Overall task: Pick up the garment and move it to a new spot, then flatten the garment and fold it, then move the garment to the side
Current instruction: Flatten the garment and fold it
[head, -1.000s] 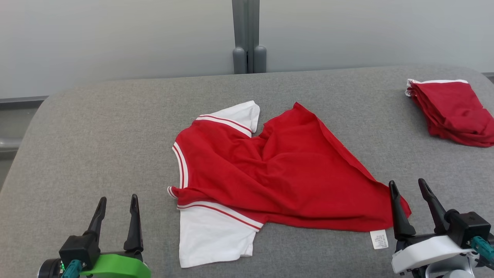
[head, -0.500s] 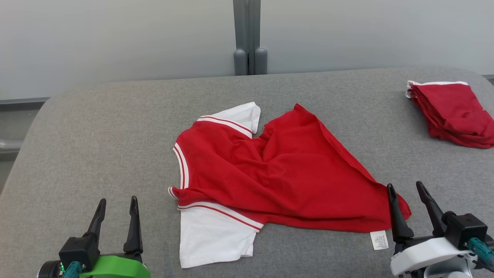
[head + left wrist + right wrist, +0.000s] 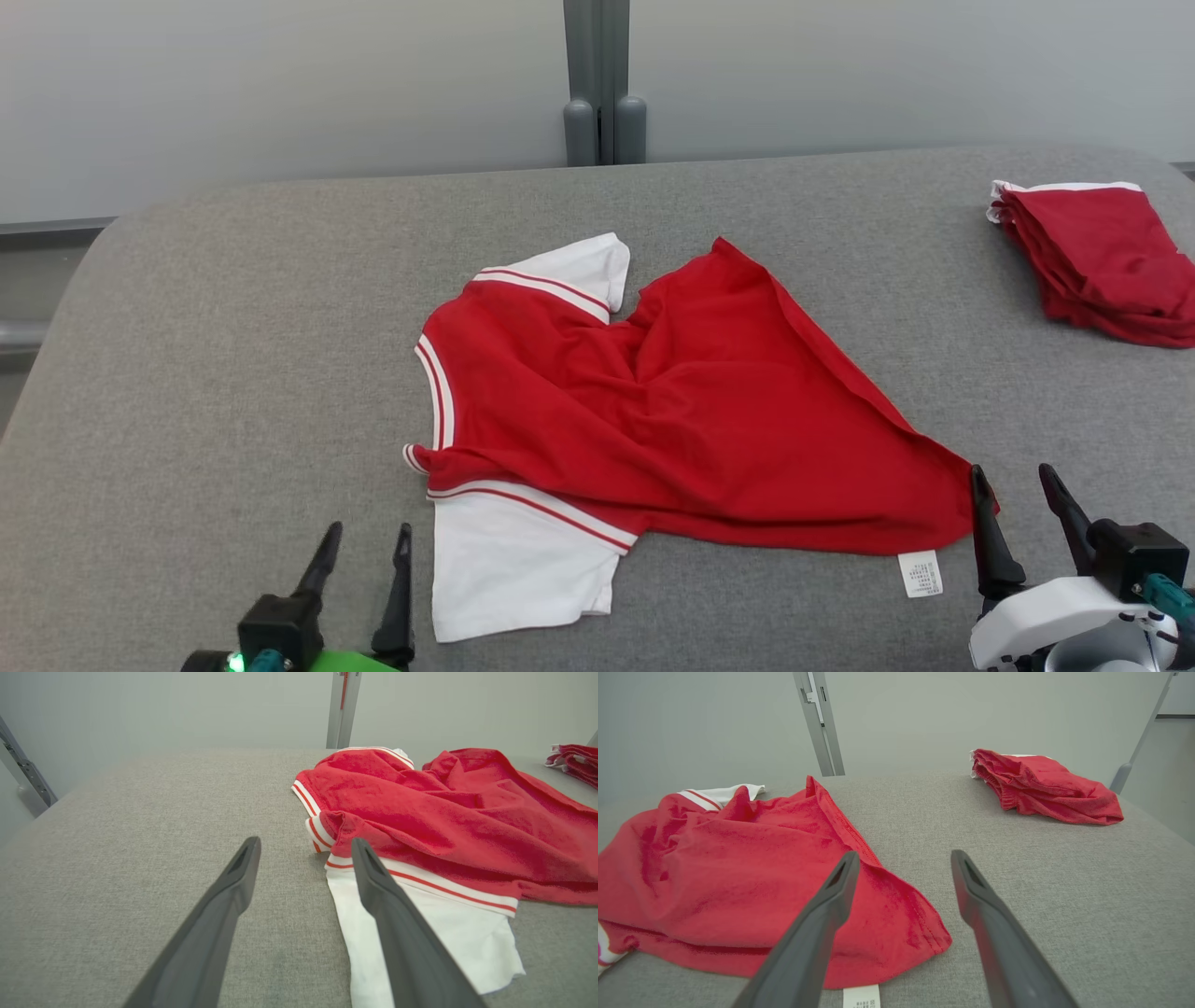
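The garment (image 3: 672,420) is a red shirt with white, red-striped sleeves, lying rumpled in the middle of the grey table (image 3: 233,327). One white sleeve (image 3: 518,569) points toward me and the other lies at the far side. My left gripper (image 3: 369,532) is open, low at the near edge, just left of the near sleeve. In the left wrist view, the left gripper (image 3: 304,844) points at the collar end of the garment (image 3: 444,812), and one finger overlaps the sleeve. My right gripper (image 3: 1011,476) is open beside the hem corner, close to the garment (image 3: 738,868). Neither gripper holds anything.
A folded stack of red garments (image 3: 1102,261) sits at the table's far right corner, also seen as the stack (image 3: 1041,786) in the right wrist view. A grey post (image 3: 604,84) stands behind the table against a pale wall. A white label (image 3: 920,572) sticks out at the hem.
My left gripper has moved right, closer to the near white sleeve, and sits lower in view. The right gripper has slid slightly right and down. The garment has not moved.
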